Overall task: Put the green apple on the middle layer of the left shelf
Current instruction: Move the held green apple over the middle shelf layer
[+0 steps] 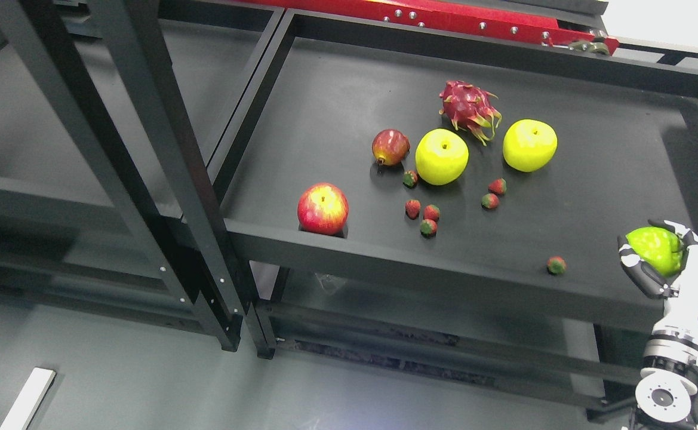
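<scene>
Holding the green apple (656, 248) in my right hand (659, 260), I had the fingers (630, 258) curled around it from below and both sides, so the fruit sat cupped in the palm at the far right of the head view, over the front right part of the right shelf (593, 197). That put it on the wrong rack. The left shelf (74, 137) stood well away to the left, past the black upright posts (163, 155) that divide the two units, and its middle layer looked bare and dark from where I watched. So the whole move, as I judged it, turned on a long carry leftward across the fruit already lying there: the two yellow apples (442, 156), the dragon fruit (469, 108), the red apple (323, 208) at the front lip and the scattered strawberries (420, 212). My left arm was out of view, though it would have been the nearer one to the target. I reckoned the posts were the chief thing to clear.
</scene>
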### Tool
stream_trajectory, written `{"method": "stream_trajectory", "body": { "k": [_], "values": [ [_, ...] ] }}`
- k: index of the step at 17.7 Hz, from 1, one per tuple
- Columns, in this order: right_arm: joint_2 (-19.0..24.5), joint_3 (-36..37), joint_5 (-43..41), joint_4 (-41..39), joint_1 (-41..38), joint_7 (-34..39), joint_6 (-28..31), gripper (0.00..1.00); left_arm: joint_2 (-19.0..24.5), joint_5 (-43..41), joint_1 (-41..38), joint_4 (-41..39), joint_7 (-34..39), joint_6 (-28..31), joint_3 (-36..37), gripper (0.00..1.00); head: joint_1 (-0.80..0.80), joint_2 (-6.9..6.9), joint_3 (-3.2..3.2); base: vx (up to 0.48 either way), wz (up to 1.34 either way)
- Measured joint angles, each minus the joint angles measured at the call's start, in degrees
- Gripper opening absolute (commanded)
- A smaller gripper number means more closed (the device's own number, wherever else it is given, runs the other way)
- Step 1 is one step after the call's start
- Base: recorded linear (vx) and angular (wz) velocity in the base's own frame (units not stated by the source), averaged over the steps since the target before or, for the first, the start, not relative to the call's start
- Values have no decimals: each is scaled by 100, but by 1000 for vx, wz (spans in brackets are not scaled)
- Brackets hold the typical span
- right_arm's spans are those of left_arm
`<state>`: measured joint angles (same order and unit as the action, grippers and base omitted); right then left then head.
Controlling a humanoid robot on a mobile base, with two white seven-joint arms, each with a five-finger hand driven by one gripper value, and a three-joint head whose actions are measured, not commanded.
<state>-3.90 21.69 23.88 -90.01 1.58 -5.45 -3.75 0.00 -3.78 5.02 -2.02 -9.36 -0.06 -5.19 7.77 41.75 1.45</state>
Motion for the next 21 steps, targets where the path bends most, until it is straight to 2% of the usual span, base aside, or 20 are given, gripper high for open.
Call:
{"method": "stream_trajectory", "body": {
  "k": [10, 14, 15, 16, 18, 19, 21],
  "values": [
    [-12, -232, 182, 510, 553, 207, -16, 2, 0, 0, 0, 0, 0, 0, 0, 100, 0, -1, 0, 203, 22],
    [-29, -267, 195, 634, 587, 207, 6, 9, 0, 0, 0, 0, 0, 0, 0, 100, 0, -1, 0, 119, -2],
    [-34, -273, 195, 657, 587, 208, 43, 15, 0, 0, 0, 0, 0, 0, 0, 100, 0, -1, 0, 70, 0],
    [-35, -279, 194, 679, 584, 208, 88, 28, 0, 0, 0, 0, 0, 0, 0, 100, 0, -1, 0, 70, 0],
    [-36, -290, 172, 713, 577, 216, 204, 62, 0, 0, 0, 0, 0, 0, 0, 100, 0, -1, 0, 43, 0],
    [-36, -295, 160, 729, 575, 218, 264, 85, 0, 0, 0, 0, 0, 0, 0, 100, 0, -1, 0, 19, 3],
    [-36, -304, 134, 757, 575, 219, 328, 96, 0, 0, 0, 0, 0, 0, 0, 100, 0, -1, 0, 10, 1]
  ]
}}
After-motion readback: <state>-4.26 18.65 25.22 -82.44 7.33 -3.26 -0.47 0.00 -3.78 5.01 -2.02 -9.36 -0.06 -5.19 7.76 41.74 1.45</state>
